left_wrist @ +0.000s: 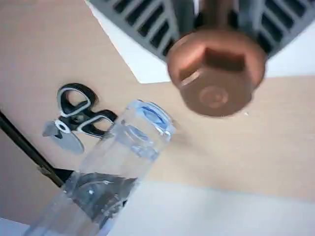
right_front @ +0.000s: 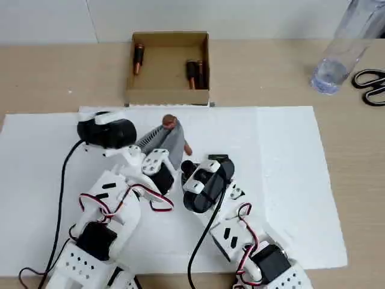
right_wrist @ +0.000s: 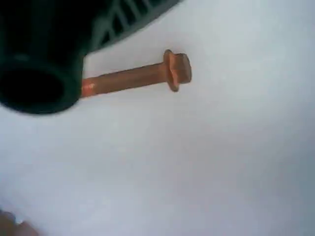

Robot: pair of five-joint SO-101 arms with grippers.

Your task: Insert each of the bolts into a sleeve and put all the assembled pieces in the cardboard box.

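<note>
My left gripper (right_front: 168, 133) is shut on a copper bolt (right_front: 169, 121) and holds it above the white sheet, just in front of the cardboard box (right_front: 168, 95). In the left wrist view the bolt's hexagonal head (left_wrist: 215, 73) faces the camera between the grey ribbed fingers (left_wrist: 133, 17). My right gripper (right_front: 187, 167) sits close beside it, shut on a black sleeve (right_wrist: 37, 81) whose open end shows. Another copper bolt (right_wrist: 140, 76) lies on the paper behind the sleeve, its tip hidden. The box holds three assembled pieces (right_front: 193, 73).
A clear plastic bottle (right_front: 340, 51) stands and black scissors (right_front: 370, 85) lie on the wooden table at the far right. The white paper sheet (right_front: 283, 162) covers the work area, with open room on its right half.
</note>
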